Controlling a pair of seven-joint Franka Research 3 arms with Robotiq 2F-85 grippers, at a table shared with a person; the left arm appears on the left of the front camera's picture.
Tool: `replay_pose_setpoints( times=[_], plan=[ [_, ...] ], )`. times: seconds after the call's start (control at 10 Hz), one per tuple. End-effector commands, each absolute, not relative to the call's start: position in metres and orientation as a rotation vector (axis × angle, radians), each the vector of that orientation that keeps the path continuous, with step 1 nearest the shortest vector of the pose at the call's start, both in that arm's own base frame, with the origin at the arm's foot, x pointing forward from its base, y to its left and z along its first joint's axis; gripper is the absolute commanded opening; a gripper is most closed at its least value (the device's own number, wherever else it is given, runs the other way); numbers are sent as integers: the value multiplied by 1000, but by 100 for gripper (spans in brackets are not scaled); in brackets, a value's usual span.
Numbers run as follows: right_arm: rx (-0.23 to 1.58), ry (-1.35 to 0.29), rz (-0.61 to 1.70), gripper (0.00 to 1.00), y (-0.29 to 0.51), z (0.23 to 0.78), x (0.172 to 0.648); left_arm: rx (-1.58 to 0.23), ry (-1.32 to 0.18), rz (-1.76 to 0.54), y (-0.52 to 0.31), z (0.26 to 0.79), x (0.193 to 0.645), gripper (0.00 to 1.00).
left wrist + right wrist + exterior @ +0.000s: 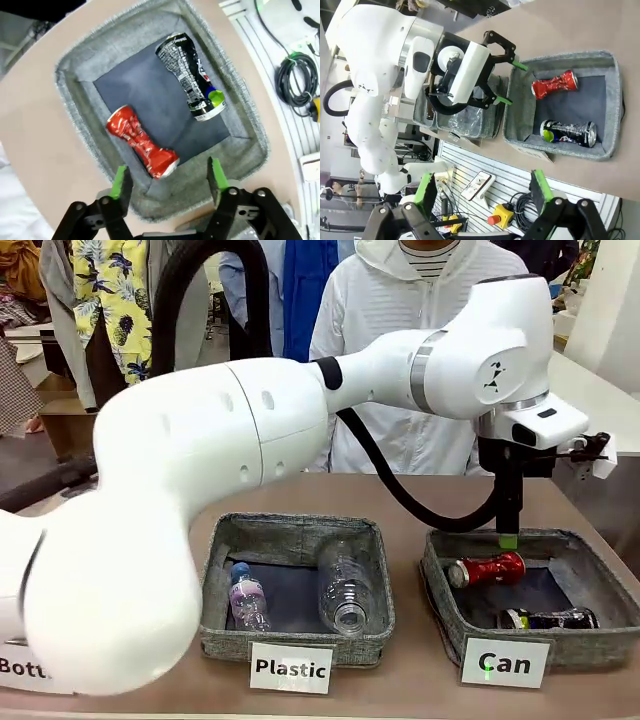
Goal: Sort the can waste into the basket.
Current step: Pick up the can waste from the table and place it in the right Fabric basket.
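Crushed red can (486, 569) and black can (549, 619) (both flat) lie inside "Can" basket (445, 608).

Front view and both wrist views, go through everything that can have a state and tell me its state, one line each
Red can: crushed, lying in the Can basket.
Black can: crushed, lying in the Can basket, apart from the red can.
Can basket: holds both cans.
Plastic basket: holds two clear bottles on their sides.
Left gripper: open, empty, above the Can basket.
Right gripper: open, empty, off to the side.
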State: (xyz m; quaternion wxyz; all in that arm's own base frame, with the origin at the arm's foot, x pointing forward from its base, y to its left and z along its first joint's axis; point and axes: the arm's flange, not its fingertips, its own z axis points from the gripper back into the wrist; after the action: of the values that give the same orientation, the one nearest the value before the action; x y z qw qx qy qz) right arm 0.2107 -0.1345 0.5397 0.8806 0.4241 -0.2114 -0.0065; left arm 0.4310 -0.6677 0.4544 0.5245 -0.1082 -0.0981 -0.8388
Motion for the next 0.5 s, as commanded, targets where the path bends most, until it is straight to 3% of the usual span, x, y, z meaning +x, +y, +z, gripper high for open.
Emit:
replay_pose_setpoints(
  times=[0.0,0.2,0.4],
  plan=[
    [888,-434,-12,100,-136,542,211,-223,-195,-2021,-691,469,450,100],
    [882,-419,-2,100,-128,539,220,-242,-113,-1976,-665,488,438,100],
    [874,-366,37,100,-106,537,248,-328,-127,-1920,-600,520,405,100]
  ],
)
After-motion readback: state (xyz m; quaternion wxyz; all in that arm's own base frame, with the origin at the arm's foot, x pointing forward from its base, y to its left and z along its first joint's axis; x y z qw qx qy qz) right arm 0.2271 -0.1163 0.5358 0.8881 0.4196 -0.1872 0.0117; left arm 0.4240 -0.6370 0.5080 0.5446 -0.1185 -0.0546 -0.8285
